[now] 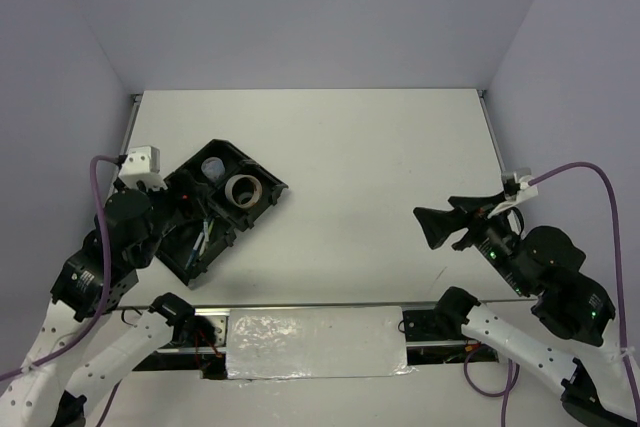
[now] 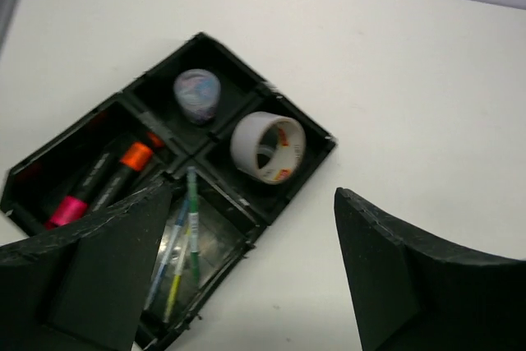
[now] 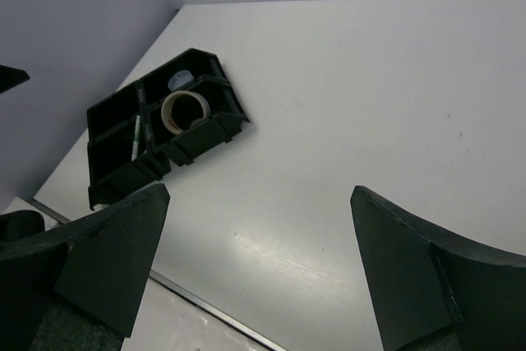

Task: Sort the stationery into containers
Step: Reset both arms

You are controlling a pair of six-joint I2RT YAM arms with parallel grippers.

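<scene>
The left arm (image 1: 105,247) and right arm (image 1: 555,257) have white lower links, black joints, and a purple cable (image 1: 97,182) each. A white box (image 1: 143,162) sits at the left wrist's twelve o'clock. The left tool (image 2: 253,195) and right tool (image 3: 260,193) are matte black wedges.

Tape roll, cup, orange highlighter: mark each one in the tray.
tape roll (image 2: 244,145), left wrist view, outer wall
cup (image 2: 197,94), left wrist view, its side
orange highlighter (image 2: 136,156), left wrist view, orange end

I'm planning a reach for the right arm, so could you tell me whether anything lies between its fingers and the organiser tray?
Nothing visible does: only white table shows between the right fingers and the organiser tray. The left fingers hover above the tray's left part.
</scene>
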